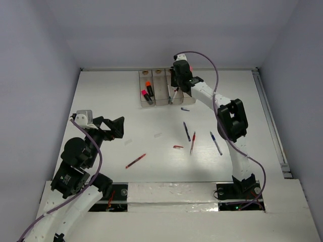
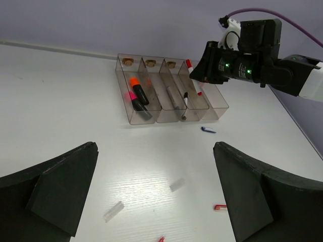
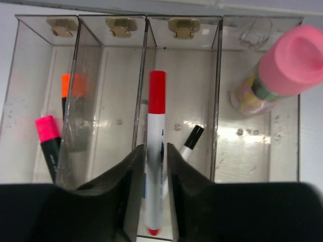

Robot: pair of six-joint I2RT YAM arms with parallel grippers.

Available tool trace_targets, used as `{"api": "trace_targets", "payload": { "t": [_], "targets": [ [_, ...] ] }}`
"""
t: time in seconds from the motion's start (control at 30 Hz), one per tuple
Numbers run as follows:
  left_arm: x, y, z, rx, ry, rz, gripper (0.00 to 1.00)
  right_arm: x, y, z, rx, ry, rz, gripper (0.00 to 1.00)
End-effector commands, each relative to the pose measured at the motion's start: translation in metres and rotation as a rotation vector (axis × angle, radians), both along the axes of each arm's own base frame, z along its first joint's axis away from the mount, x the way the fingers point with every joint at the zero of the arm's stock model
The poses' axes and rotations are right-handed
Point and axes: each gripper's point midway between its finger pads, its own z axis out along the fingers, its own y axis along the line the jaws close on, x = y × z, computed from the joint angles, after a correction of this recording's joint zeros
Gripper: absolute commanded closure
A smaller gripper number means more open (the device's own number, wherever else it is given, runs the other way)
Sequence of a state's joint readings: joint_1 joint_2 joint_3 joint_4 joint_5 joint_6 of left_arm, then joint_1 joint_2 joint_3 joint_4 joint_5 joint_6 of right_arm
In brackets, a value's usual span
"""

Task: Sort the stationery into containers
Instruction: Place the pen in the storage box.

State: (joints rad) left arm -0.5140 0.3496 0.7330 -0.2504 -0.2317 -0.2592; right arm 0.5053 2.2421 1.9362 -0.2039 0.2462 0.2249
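The containers (image 1: pixel 160 75) are a row of four clear bins at the back of the table. My right gripper (image 3: pixel 155 156) hovers over the third bin, shut on a white marker (image 3: pixel 156 131) with a red cap. Under it in that bin lies a black-capped white marker (image 3: pixel 191 141). The first bin holds an orange-capped highlighter (image 3: pixel 68 91) and a pink-capped one (image 3: pixel 48 138). The fourth holds a pink-capped glue stick (image 3: pixel 282 70). My left gripper (image 2: pixel 156 186) is open and empty above the table's left side. Loose on the table are a red pen (image 1: pixel 135 161), another red pen (image 1: pixel 193 142) and two blue pens (image 1: pixel 186 131) (image 1: pixel 216 143).
A blue cap (image 2: pixel 208 130) lies just in front of the bins and a red cap (image 1: pixel 177 146) lies mid-table. Two strips of clear tape rest on the table to the right of my left gripper. White walls enclose the table on three sides.
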Motion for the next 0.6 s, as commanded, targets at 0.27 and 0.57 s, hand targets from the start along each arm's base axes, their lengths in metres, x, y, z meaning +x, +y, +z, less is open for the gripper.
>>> {"api": "trace_targets", "payload": {
  "t": [0.27, 0.57],
  "targets": [
    [0.007, 0.005, 0.011, -0.038, -0.033, 0.043, 0.01, -0.018, 0.0, 0.048, 0.043, -0.077, 0.049, 0.44],
    [0.01, 0.002, 0.008, -0.044, -0.022, 0.029, 0.01, -0.15, 0.019, 0.034, 0.064, 0.028, 0.227, 0.63]
  ]
}}
